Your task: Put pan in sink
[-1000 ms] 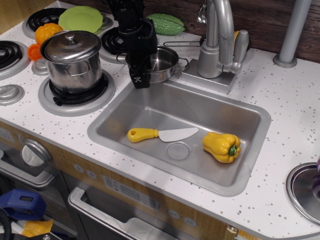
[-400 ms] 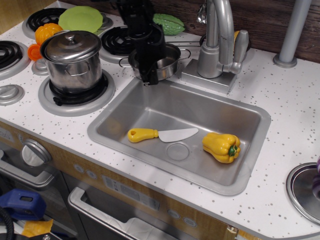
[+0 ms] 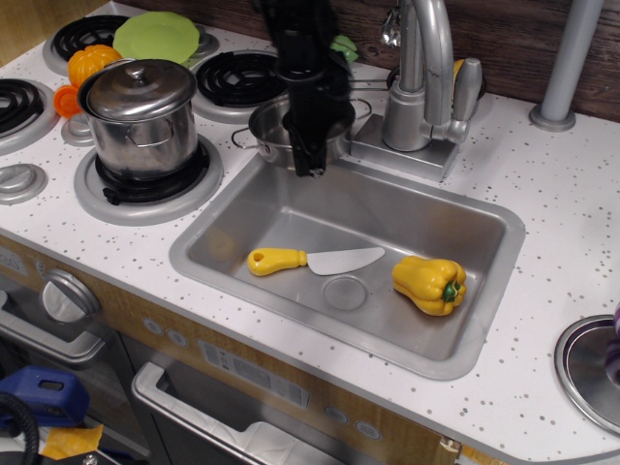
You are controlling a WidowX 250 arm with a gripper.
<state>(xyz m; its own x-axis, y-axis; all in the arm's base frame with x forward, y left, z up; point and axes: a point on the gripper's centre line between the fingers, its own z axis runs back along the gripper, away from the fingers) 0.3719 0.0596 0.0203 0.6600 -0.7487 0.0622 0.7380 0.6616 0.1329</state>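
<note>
Sitting behind tool [image 3: 310, 160]: pan [image 3: 271, 124].

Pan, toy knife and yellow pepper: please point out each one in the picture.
pan [image 3: 269, 128], camera view, left part of its steel rim
toy knife [image 3: 275, 262], camera view, its yellow handle
yellow pepper [image 3: 427, 284], camera view, middle of its body

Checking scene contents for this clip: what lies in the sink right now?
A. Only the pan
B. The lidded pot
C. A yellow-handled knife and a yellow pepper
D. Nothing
C: the knife and pepper lie on the sink floor; the pan is at its back edge under the gripper.
</note>
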